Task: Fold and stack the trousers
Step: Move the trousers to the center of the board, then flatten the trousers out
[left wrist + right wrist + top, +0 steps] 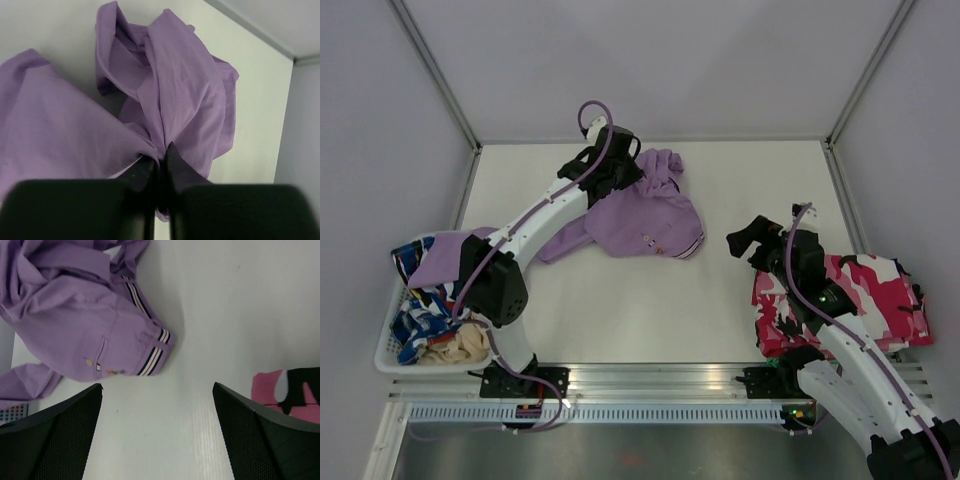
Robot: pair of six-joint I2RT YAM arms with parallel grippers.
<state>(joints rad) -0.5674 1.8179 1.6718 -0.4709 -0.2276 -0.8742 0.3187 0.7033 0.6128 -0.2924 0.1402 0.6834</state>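
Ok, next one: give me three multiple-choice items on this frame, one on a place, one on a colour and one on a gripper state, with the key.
1. Where does the camo garment lie?
A. at the far wall
B. on the right side of the table
C. under the trousers

2. What colour are the trousers?
A. lilac
B. green
C. black

3. How is the left gripper?
A. open above bare table
B. shut on the trousers
C. out of view

Key:
1 B: the overhead view shows it folded near the right edge, apart from the trousers.
2 A: all three views show lilac cloth.
3 B: its wrist view shows the jaws pinched together on a fold of the cloth.
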